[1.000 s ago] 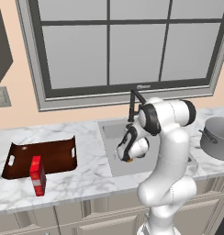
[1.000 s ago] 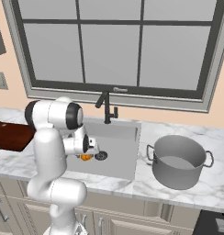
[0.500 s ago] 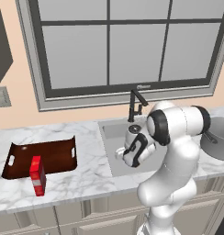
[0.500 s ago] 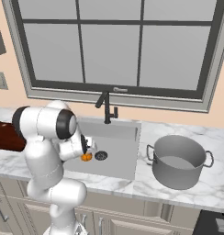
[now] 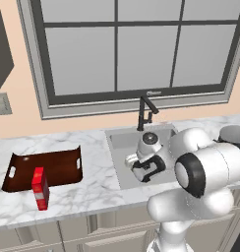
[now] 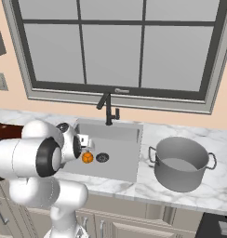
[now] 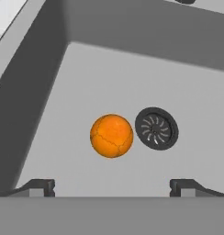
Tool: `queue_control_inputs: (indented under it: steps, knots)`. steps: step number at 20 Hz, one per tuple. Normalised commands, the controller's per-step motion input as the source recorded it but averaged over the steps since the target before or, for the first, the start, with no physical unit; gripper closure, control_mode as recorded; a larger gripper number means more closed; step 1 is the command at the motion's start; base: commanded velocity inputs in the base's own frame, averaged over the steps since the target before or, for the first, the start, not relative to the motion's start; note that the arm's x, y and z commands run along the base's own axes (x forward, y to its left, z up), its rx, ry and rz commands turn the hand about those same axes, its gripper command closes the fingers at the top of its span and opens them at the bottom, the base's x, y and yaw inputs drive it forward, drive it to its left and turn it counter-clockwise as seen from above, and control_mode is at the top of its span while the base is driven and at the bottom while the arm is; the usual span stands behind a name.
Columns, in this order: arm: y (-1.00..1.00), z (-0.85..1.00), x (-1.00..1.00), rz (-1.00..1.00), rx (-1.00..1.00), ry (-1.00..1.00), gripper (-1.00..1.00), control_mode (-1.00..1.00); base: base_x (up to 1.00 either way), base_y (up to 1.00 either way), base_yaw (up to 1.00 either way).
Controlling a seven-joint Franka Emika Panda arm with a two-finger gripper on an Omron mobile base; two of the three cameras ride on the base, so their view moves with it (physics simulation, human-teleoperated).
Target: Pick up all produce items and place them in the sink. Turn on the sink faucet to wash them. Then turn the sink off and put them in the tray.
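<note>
Your orange (image 7: 111,136) lies loose on the floor of the sink (image 6: 120,160), just beside the drain (image 7: 156,128), on the drain's side away from the pot (image 6: 180,162). The jaws are released, spread wide with nothing between them: in the hand view the two fingertips (image 7: 38,187) stand far apart at the bottom and the orange sits beyond them, clear of both.

That's the relation to watch now. The orange is down and ahead of your gripper (image 7: 112,188), roughly centred between the tips, while the faucet (image 5: 145,112) stands at the back rim of the sink, behind the drain and above the hand. A round fruit has no long axis to worry about; it may roll toward the drain.

Against a second ago: the jaws were closer around the orange low in the sink, and since then they have opened out and the hand has lifted back from it. The arm's elbow has dropped toward the front of the counter too.

The tray (image 5: 45,170) sits on the counter well off from the sink, a red box (image 5: 40,188) at its front edge. Produce is in; I judge the faucet handle comes next.
</note>
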Motion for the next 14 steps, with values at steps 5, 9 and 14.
queue_control_inputs:
  steps: [5,9,14]
  knots:
    - [0.15,1.00,0.00,-0.07,0.00,0.00,-1.00,-1.00,0.00,0.00,0.00]
    - [0.09,0.98,-0.04,-0.06,0.00,0.00,-1.00,-1.00,0.00,0.00,0.00]
    - [-0.02,0.60,-0.41,-0.01,0.00,-0.04,-1.00,-1.00,0.00,0.00,0.00]
